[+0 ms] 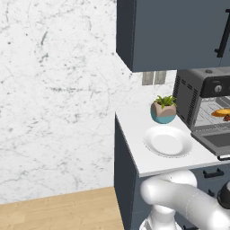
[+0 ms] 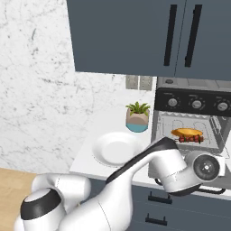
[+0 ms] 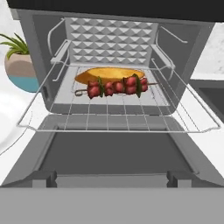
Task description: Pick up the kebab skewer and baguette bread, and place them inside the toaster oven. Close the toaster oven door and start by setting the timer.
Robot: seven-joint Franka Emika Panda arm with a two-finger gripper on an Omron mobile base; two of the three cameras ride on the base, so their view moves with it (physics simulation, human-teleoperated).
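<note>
On the silver wire rack (image 3: 118, 114) of the toaster oven (image 2: 191, 118) lie both foods: the baguette bread (image 3: 109, 74) toward the back and the kebab skewer (image 3: 116, 87) just in front of it, apparently touching. The toaster oven door (image 3: 109, 153) hangs open, folded down flat toward the camera, its bar handle (image 3: 111, 178) along the near edge. The claw (image 2: 206, 168) sits low in front of that door, jaws spread wide and holding nothing. A white plate (image 1: 168, 141) and a small potted plant (image 1: 164, 109) stand on the worktop (image 1: 134, 143) to the left. Loading looks finished, so closing the door seems next. The rack appears drawn partway out over the door; swinging the panel up could knock it and jolt the skewer off the bread. Wide-set fingers could also slip past the thin handle, or hook the rack wires instead. Afterwards the three knobs (image 2: 196, 104) sit close together, so picking the wrong one is a risk.
</note>
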